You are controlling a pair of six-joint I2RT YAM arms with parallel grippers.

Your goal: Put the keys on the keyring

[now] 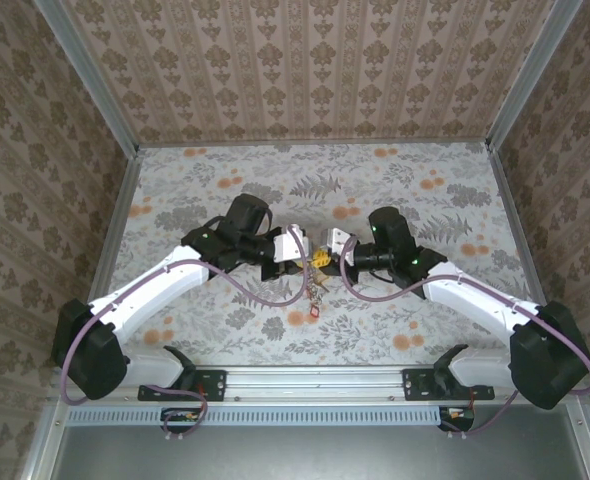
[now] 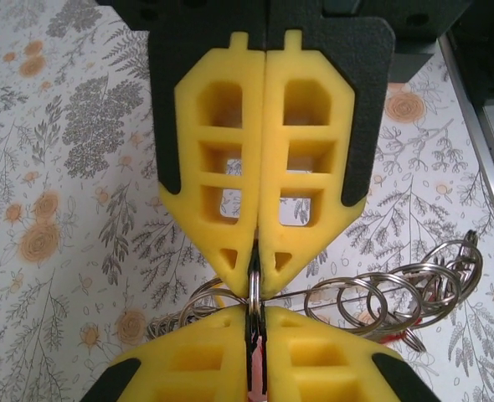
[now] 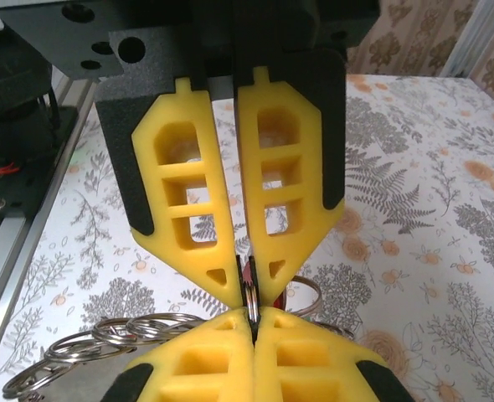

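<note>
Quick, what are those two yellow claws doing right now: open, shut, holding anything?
Left gripper: shut, pinching the keyring.
Right gripper: shut, pinching the keyring too, tip to tip with the left one.

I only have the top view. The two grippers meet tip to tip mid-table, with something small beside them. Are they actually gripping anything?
Observer: Yes. The left wrist view has the left gripper shut on a thin metal ring, seen edge-on.
Operator: And the right one?
Observer: The right gripper is shut too, pinching what looks like the same ring from the opposite side.
Operator: What's the small stuff beside them?
Observer: A string of linked silver rings trails off from the pinch.
</note>
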